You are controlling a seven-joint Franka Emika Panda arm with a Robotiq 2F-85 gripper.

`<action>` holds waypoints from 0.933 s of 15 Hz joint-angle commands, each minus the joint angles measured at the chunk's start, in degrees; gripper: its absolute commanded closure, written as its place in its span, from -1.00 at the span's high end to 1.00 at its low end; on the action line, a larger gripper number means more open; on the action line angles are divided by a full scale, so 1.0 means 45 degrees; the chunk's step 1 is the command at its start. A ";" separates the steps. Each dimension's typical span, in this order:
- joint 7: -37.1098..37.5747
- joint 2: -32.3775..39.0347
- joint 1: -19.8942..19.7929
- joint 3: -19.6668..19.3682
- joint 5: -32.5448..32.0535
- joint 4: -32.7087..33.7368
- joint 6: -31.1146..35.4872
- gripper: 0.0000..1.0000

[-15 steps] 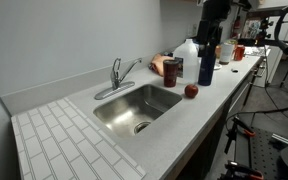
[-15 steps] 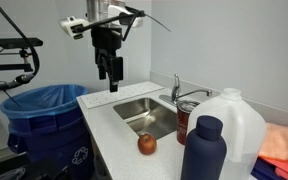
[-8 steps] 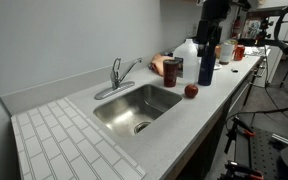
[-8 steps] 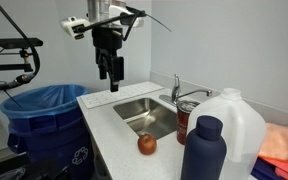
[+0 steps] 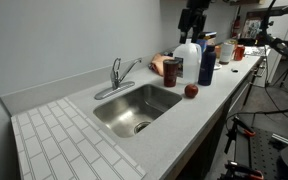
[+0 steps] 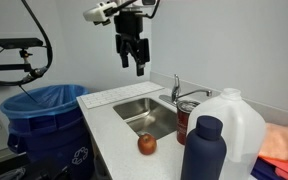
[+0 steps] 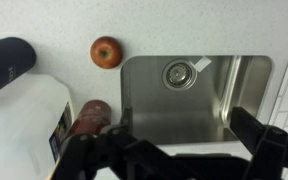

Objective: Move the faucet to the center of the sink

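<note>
The faucet (image 5: 118,77) stands on the counter at the back rim of the sink (image 5: 160,101), its thin spout angled off toward the brown can (image 5: 171,69) rather than over the drain. It looks like rigid, polished metal fixed at its base, so it should only swivel, not lift. The chrome is probably slippery. The best place to take hold seems to be the spout near its outer end, closing loosely around it or nudging it sideways, and keeping off the upright lever, which could start the water. The gripper (image 6: 132,66) hangs high above the counter, well clear of the faucet, with its jaws spread wide and holding nothing. An apple (image 5: 191,91) sits beside the sink.
</note>
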 commanded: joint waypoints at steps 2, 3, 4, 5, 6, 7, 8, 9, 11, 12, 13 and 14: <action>-0.0508 0.2791 -0.0163 -0.0176 -0.0509 0.2731 0.1151 1.00; -0.0546 0.3416 -0.0115 -0.0216 -0.0422 0.3123 0.1696 1.00; -0.0426 0.3960 -0.0103 -0.0222 -0.0306 0.3557 0.2075 1.00; -0.0345 0.4507 -0.0097 -0.0223 -0.0215 0.3960 0.2504 1.00; -0.0291 0.5027 -0.0097 -0.0220 -0.0138 0.4313 0.2987 1.00; -0.0229 0.5528 -0.0093 -0.0218 0.0006 0.4655 0.3432 1.00; -0.0229 0.5913 -0.0149 -0.0253 0.0046 0.5098 0.3659 1.00; -0.0185 0.6329 -0.0189 -0.0280 0.0140 0.5480 0.3896 1.00; -0.0033 0.6822 -0.0250 -0.0308 0.0381 0.6042 0.4083 1.00; -0.0150 0.6158 -0.0172 -0.0235 0.0035 0.5080 0.4052 1.00; -0.0144 0.6424 -0.0205 -0.0254 0.0108 0.5368 0.4099 1.00; -0.0143 0.6587 -0.0229 -0.0264 0.0153 0.5573 0.4098 1.00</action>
